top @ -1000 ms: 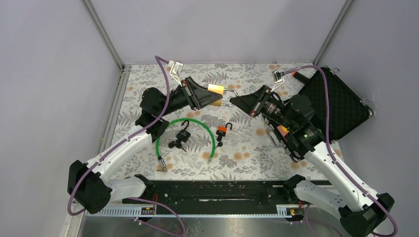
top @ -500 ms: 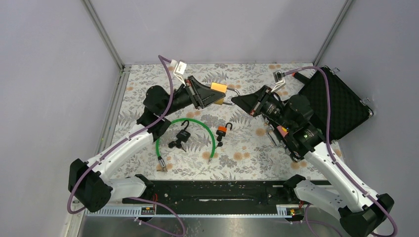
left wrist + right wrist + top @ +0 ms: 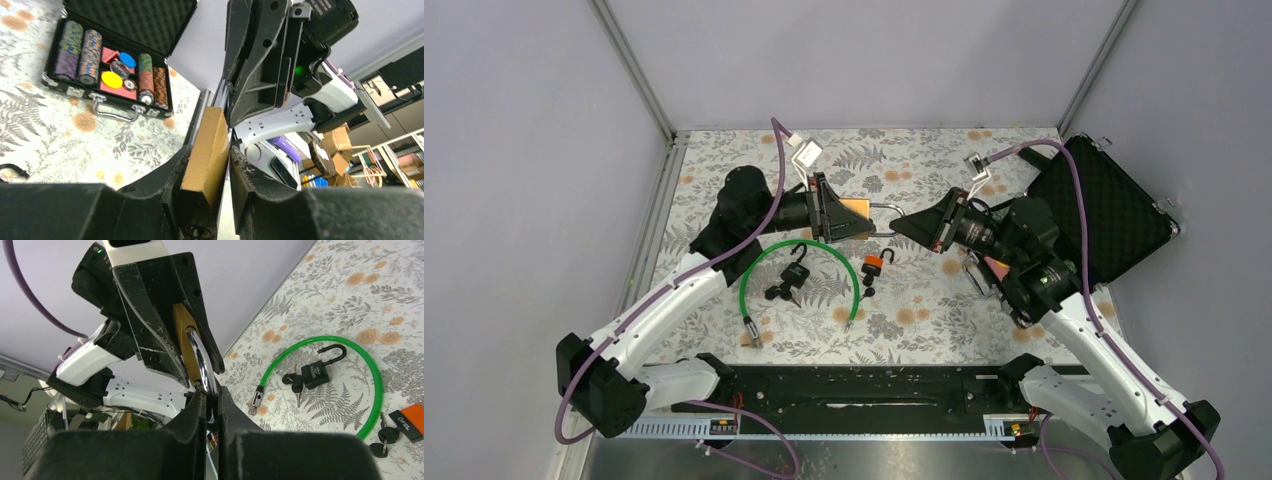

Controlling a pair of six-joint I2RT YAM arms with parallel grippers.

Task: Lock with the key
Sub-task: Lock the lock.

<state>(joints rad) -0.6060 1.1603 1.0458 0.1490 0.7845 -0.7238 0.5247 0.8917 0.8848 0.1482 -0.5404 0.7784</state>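
**Two arms sharing one padlock.** The brass padlock (image 3: 206, 150) is held in the air above the flowered table (image 3: 924, 310), between the two arms. The left gripper (image 3: 862, 214) has the padlock's body loose between its fingers. The right gripper (image 3: 209, 392), fingers almost pressed together, pinches the steel shackle (image 3: 199, 357). On the table below lie a green cable loop (image 3: 776, 249) and a black padlock (image 3: 796, 272) with keys (image 3: 777, 294) beside it. An open case (image 3: 107, 65) of poker chips lies at the right.
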